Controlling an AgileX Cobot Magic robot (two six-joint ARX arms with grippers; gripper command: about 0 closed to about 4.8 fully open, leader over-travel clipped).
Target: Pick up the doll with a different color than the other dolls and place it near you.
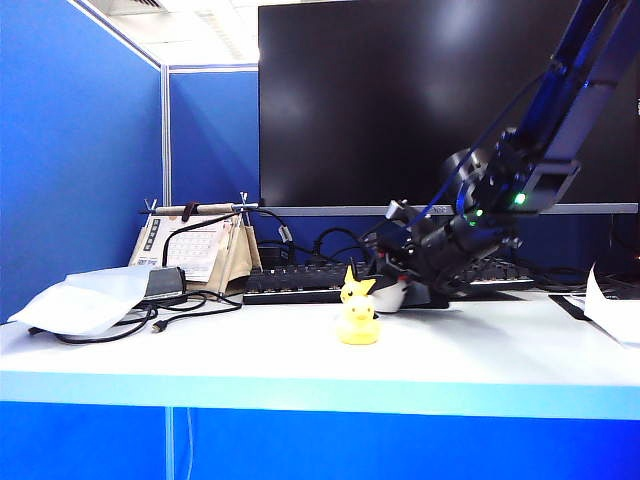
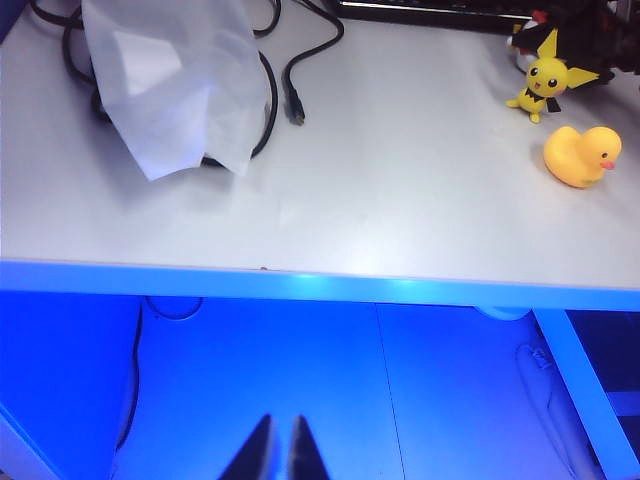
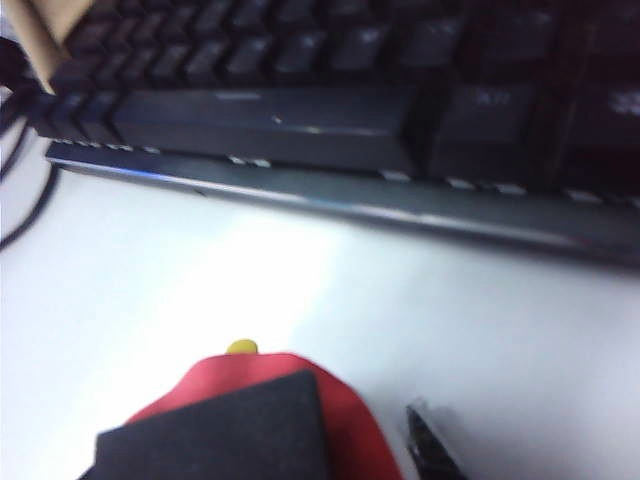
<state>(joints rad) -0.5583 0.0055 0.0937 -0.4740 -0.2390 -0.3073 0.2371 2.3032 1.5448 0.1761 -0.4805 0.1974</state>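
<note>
Though the right gripper straddled the white doll behind the yellow duck, clamping couldn't be told; lift and near-side placement remained. Left gripper hung closed above table height.

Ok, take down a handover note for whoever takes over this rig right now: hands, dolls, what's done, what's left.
Left hand: looks shut, empty, hanging above the level of the table front edge.
Right hand: down at the odd-coloured doll, just behind the pointed-ear figure and the duck, in front of the keyboard. Grip can't be confirmed.
Done: reach to the doll.
Left: confirm grip, lift, set it near the front edge.
</note>
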